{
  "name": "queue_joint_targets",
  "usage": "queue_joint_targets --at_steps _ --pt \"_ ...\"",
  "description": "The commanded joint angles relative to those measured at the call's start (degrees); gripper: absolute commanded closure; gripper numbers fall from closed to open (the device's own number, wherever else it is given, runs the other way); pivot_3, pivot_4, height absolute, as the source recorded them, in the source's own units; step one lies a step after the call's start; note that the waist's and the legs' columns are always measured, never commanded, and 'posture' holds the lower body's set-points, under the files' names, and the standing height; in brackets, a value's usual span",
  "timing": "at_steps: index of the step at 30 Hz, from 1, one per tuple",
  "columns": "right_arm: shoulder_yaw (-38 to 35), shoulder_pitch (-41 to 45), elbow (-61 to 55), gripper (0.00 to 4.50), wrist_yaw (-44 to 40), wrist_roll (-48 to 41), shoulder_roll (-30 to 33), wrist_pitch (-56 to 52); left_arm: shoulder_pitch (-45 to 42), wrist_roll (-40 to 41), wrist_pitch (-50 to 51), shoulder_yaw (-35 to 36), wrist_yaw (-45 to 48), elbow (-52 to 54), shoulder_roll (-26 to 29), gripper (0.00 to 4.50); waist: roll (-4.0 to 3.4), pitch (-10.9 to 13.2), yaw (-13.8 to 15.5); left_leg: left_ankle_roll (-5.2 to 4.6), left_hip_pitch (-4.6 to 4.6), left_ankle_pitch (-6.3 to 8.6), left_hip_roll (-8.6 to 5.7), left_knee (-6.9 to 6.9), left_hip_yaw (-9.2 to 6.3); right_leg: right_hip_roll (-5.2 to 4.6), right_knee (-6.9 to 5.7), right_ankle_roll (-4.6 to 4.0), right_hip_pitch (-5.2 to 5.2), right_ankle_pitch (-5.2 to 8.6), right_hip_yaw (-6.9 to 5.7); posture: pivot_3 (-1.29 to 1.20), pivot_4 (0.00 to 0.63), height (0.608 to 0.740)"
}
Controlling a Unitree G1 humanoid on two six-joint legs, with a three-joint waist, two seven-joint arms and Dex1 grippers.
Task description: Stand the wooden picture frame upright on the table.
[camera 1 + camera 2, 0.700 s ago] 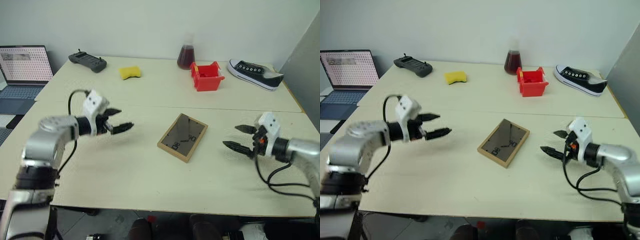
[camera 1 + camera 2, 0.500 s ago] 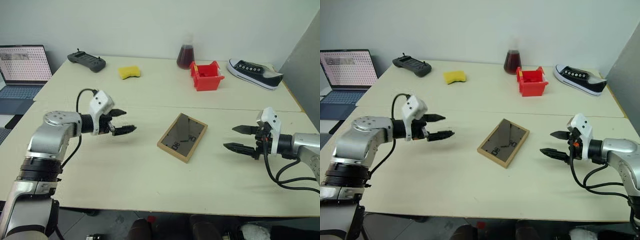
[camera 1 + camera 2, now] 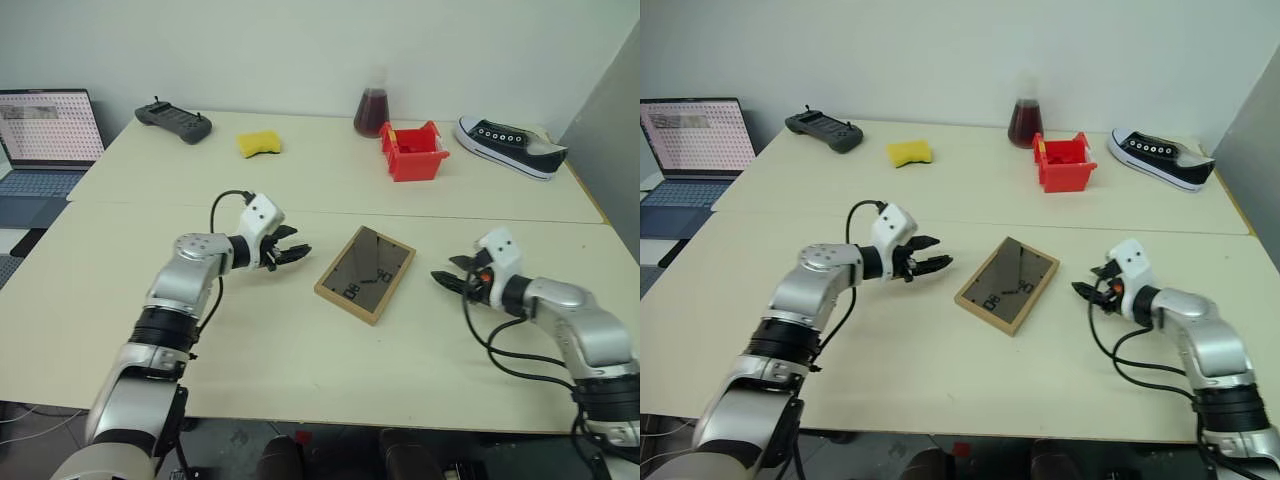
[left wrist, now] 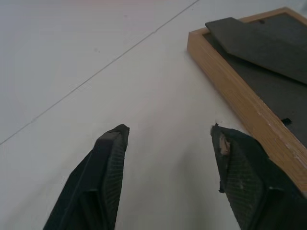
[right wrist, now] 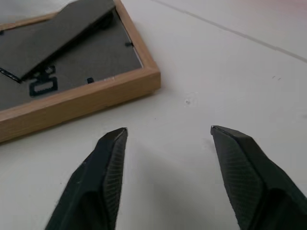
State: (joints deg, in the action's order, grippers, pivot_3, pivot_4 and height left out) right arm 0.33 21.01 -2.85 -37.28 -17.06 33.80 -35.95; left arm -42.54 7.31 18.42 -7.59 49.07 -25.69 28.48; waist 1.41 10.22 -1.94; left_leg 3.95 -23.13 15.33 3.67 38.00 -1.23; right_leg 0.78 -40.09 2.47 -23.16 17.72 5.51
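The wooden picture frame point(image 3: 365, 274) lies flat and face down near the middle of the table point(image 3: 300, 380), its dark back panel and stand flap up. My left gripper point(image 3: 297, 253) hovers open just left of the frame, pointing at its left edge. On the frame's other side my right gripper point(image 3: 445, 279) is open too, a short gap from its right edge. The left wrist view shows the frame's light-wood edge point(image 4: 244, 108) beside the fingertips point(image 4: 112, 143). In the right wrist view the frame's corner point(image 5: 144, 79) sits just ahead of the fingertips point(image 5: 115, 143). Nothing is held.
At the table's back stand a red bin point(image 3: 412, 151), a flask of dark liquid point(image 3: 372, 105), a black sneaker point(image 3: 510, 146), a yellow sponge point(image 3: 259, 145) and a black controller point(image 3: 174, 121). A laptop point(image 3: 45, 140) sits off the table's left. A seam point(image 3: 150, 205) crosses the table.
Both grippers have closed in on the frame from either side, the left moving right and the right moving left. The frame has not moved.
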Motion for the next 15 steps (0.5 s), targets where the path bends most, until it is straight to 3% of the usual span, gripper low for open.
queue_joint_targets --at_steps 1,9,10,15 --pt "3.44 3.2 2.28 2.68 3.65 4.29 -3.53 2.55 -2.39 -3.3 -2.93 -1.53 -3.8 -1.44 -3.44 2.58 0.0 0.0 -0.03 0.0 0.01 0.0 0.01 0.0 -0.01 0.01 -0.01 0.0 0.0 0.0 -0.01 0.0 0.15 0.74" --pt "5.53 7.13 4.98 4.48 8.38 6.73 -11.77 1.62 -2.65 -7.35 -1.85 -5.71 -3.43 -1.84 -6.7 4.25 -0.01 -0.01 -0.02 0.01 -0.01 -0.01 0.01 0.01 -0.02 0.0 -0.04 0.0 -0.01 -0.01 -0.03 0.0 0.15 0.74" --pt "6.11 7.43 4.56 4.5 8.31 6.94 -12.43 1.14 -2.37 -7.69 -1.26 -6.27 -3.16 -1.82 -6.93 4.46 -0.01 -0.01 -0.01 0.01 -0.01 -0.01 0.0 0.01 -0.02 0.0 -0.04 0.0 -0.01 0.0 -0.03 0.0 0.15 0.74" --pt "8.23 7.66 1.07 4.5 7.31 6.37 -14.58 -1.87 -0.19 -8.29 1.16 -6.93 -2.56 1.77 -6.79 4.46 -0.04 -0.05 -0.06 0.01 0.01 -0.01 0.0 0.0 -0.02 0.0 -0.06 0.0 -0.01 -0.01 -0.02 0.0 0.15 0.74"
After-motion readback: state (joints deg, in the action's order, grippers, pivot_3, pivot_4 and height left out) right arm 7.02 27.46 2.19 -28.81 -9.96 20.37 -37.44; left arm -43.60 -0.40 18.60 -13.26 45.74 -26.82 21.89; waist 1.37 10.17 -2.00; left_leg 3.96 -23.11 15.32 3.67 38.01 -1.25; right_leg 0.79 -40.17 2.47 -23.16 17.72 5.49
